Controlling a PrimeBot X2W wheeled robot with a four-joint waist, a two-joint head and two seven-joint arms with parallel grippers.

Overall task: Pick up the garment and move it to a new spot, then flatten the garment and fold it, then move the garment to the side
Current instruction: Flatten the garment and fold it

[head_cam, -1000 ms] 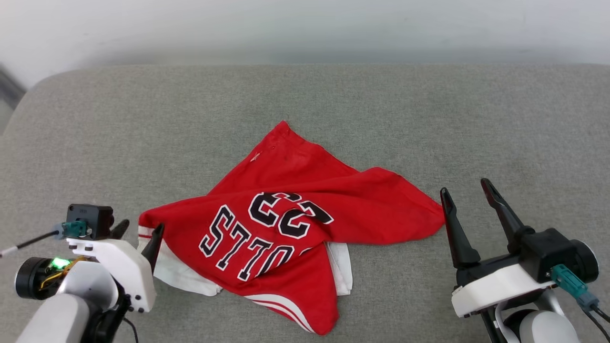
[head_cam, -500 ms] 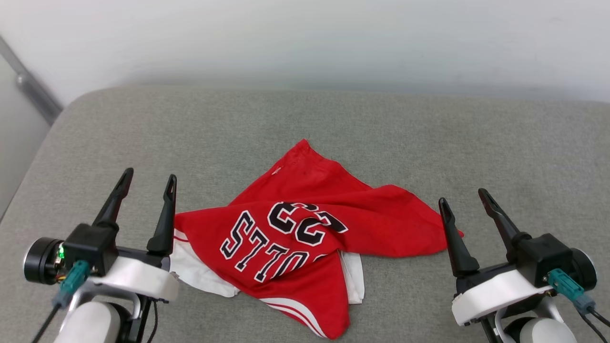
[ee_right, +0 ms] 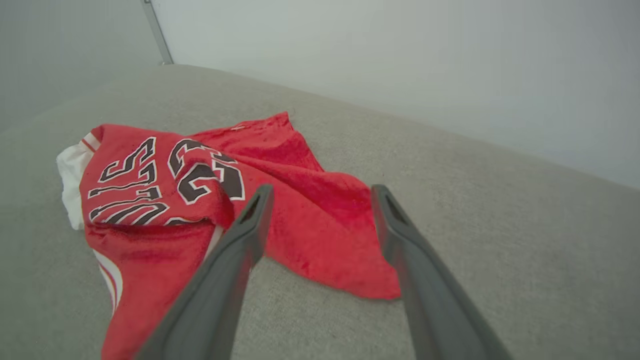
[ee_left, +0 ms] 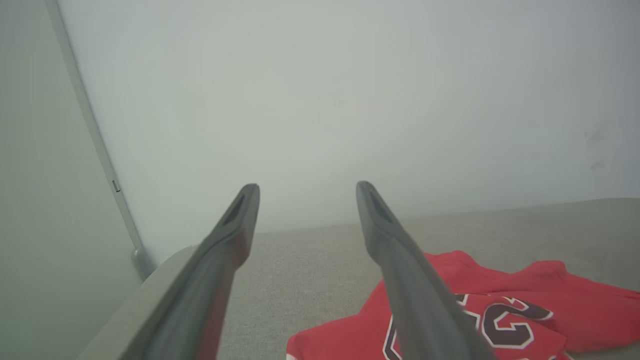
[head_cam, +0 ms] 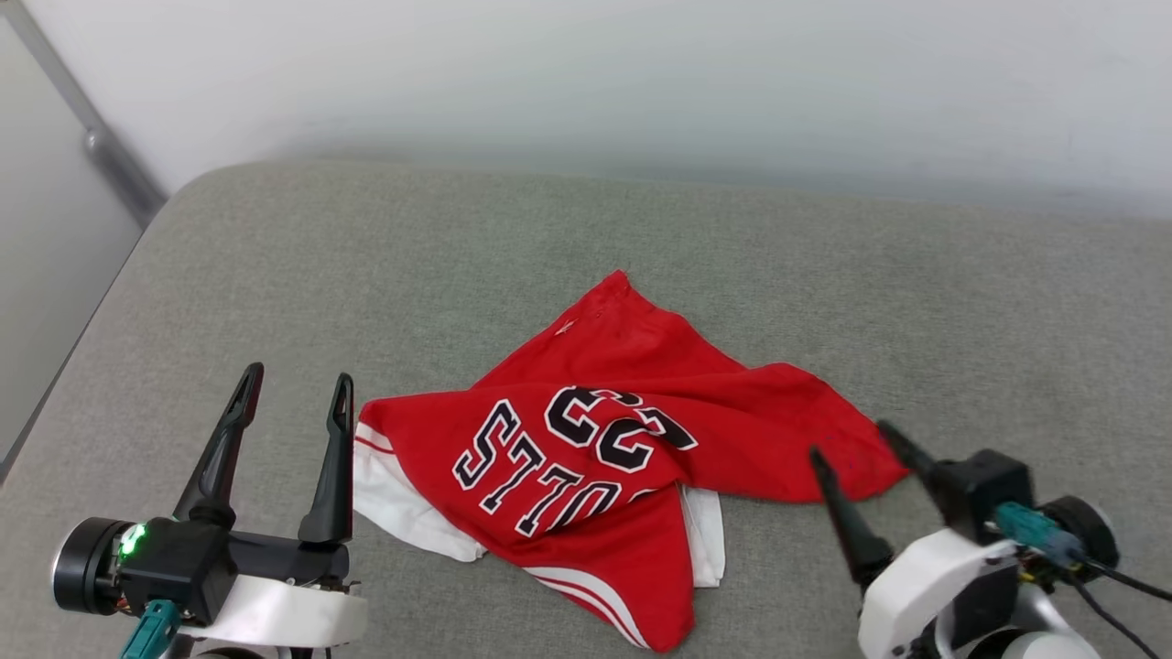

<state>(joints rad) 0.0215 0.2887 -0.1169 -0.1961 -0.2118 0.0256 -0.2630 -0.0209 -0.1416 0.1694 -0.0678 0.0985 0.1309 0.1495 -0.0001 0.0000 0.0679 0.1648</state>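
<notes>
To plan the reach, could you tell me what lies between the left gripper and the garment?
In the head view, only bare grey cushion separates the left gripper from the garment.

- Bright, even, diffuse light with no glare; the pale wall (head_cam: 641, 82) looks washed out and hazy.
- The red jersey (head_cam: 595, 458) casts only a thin, soft shadow on the grey fabric surface (head_cam: 275, 256).
- In the head view the right gripper (head_cam: 849, 439) is smeared by motion blur, while the left gripper (head_cam: 299, 372) is sharp.
- In the left wrist view the fingers (ee_left: 220, 270) are soft and out of focus; the same holds in the right wrist view.
- The left wrist view is low in contrast, and the wall strip (ee_left: 95, 135) bows slightly near the edge.
</notes>
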